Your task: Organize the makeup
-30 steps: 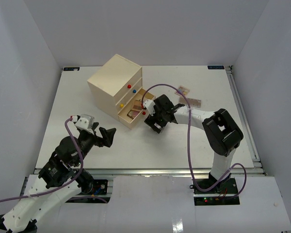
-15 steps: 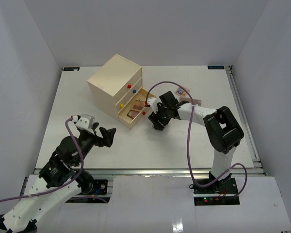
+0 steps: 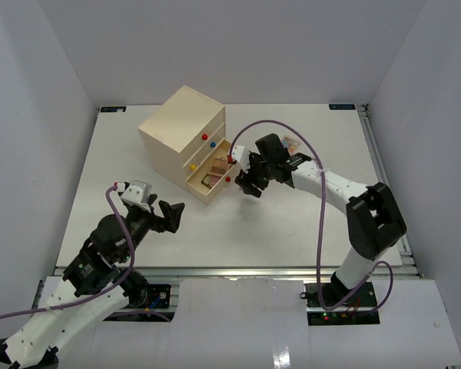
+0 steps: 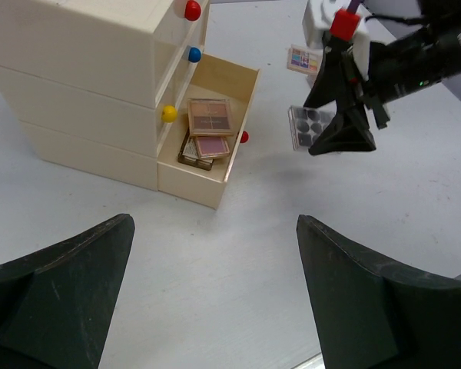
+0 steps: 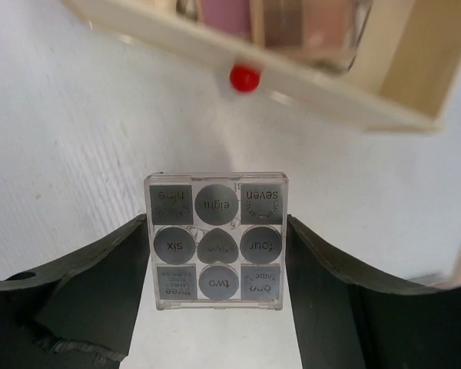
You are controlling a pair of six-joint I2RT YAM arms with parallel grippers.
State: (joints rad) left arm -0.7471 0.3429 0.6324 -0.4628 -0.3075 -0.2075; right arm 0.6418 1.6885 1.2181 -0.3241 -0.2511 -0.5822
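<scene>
Gripping a clear palette of grey pans [image 5: 216, 241] by its two side edges, the right gripper [image 3: 248, 187] had its jaws drawn partway in, one dark finger [image 5: 107, 277] pressed against each side of the case. The palette sat squarely between the fingertips, its face turned to the wrist camera, and was lifted off the white table [image 3: 292, 223]. It hung just in front of the open bottom drawer [image 4: 242, 84] of the cream drawer chest [image 3: 183, 131], close to the drawer's red knob [image 5: 244, 78] but apart from it. Inside the drawer lay a brown palette [image 4: 210, 117] and a pink palette [image 4: 212, 146] stacked on others. A multicoloured palette [image 4: 303, 59] lay on the table beyond the right gripper. The left gripper [image 3: 169, 214] was well apart at the near left, its jaws spread wide and holding nothing.
</scene>
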